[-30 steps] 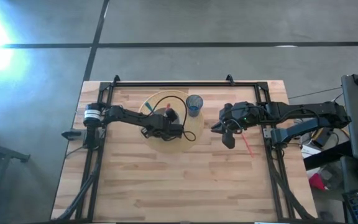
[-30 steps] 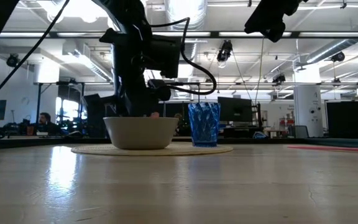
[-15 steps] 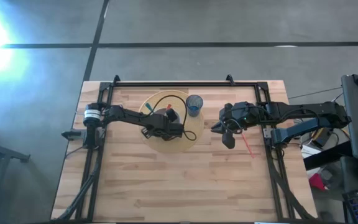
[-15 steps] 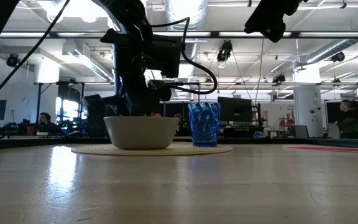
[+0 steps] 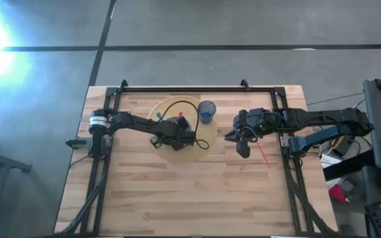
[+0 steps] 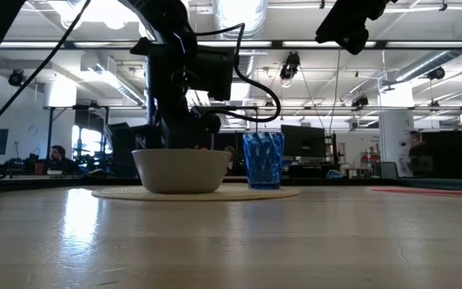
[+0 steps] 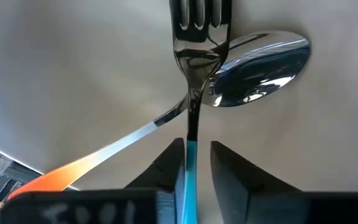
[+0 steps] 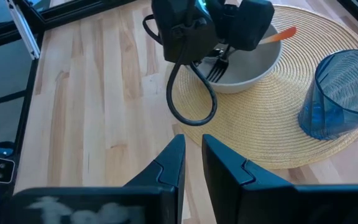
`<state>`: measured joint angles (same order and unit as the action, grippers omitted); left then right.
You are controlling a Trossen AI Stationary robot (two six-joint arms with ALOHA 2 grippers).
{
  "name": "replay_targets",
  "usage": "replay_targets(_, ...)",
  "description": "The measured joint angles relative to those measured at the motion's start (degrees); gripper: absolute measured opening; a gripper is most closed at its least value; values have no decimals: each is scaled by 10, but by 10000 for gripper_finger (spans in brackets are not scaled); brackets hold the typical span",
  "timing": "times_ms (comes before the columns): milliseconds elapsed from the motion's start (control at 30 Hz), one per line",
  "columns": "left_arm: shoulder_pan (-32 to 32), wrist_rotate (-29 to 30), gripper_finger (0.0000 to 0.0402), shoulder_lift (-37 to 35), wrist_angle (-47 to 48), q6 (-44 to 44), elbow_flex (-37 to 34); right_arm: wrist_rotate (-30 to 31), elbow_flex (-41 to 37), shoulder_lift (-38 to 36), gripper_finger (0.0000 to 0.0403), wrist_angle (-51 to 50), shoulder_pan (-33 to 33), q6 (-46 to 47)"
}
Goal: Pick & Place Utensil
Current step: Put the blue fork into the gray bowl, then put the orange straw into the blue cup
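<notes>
My left gripper point(image 5: 181, 129) stands over the white bowl point(image 6: 181, 170) on the round straw mat point(image 8: 263, 134) and is opening around a fork with a blue handle point(image 7: 190, 163). The fork's tines point(image 8: 216, 70) point down into the bowl. A spoon point(image 7: 260, 68) with an orange handle point(image 8: 279, 33) lies in the bowl, under the fork's neck. A blue tumbler point(image 5: 207, 111) stands on the mat beside the bowl. My right gripper point(image 5: 231, 137) waits slightly open, raised right of the mat. My left gripper is letting go of the fork's blue handle point(image 7: 190, 171), between the two fingers point(image 7: 169, 168), coming from above and pointing down into the bowl. The handle runs along the fingers. The fork's metal neck point(image 7: 193, 112) crosses the spoon's bowl; whether the tines touch the white bowl I cannot tell.
A thin red utensil point(image 5: 263, 152) lies on the wood near the table's right edge, under my right arm. A loop of black cable point(image 8: 188, 102) hangs from the left wrist over the mat. Bare table lies toward the near edge point(image 5: 190, 198).
</notes>
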<state>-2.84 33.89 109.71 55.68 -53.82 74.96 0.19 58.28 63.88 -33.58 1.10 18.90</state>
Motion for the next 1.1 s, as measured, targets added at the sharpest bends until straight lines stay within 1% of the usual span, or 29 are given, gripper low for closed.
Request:
replay_targets(200,-5,0,111,0,0,25,0,0,0,0,52,0,0,0)
replay_targets(367,-7,1,127,-2,0,37,0,0,1,0,52,0,0,0)
replay_targets(600,-8,1,133,-10,11,53,7,0,1,0,52,0,0,0)
replay_targets(867,-9,2,133,-11,42,77,54,-1,1,0,52,0,0,0)
replay_targets(1100,-9,-4,133,-11,106,121,97,-7,1,-1,52,-10,0,6)
